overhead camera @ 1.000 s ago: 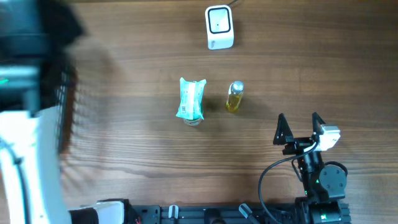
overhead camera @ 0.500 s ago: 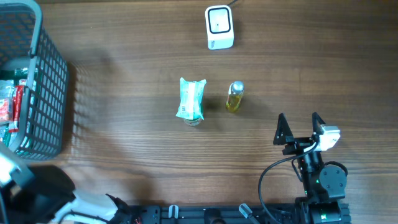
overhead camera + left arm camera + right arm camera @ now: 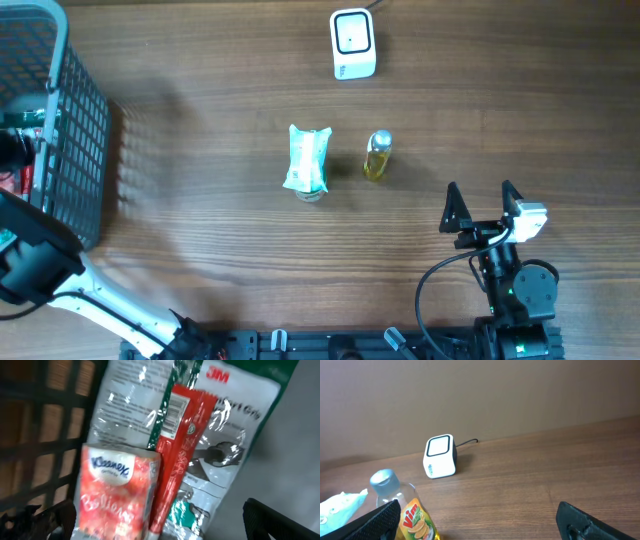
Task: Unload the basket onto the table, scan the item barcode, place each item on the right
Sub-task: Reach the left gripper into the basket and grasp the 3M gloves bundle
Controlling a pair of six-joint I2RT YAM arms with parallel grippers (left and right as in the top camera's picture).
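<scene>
White scanner (image 3: 352, 45), yellow bottle (image 3: 377, 156), teal-white pouch (image 3: 307, 160), grey mesh basket (image 3: 72, 120), brown wood-grain tbl (image 3: 200, 210)

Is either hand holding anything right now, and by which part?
Nothing is held. The left hand is open above the Kleenex pack; the right hand is open and empty.
</scene>
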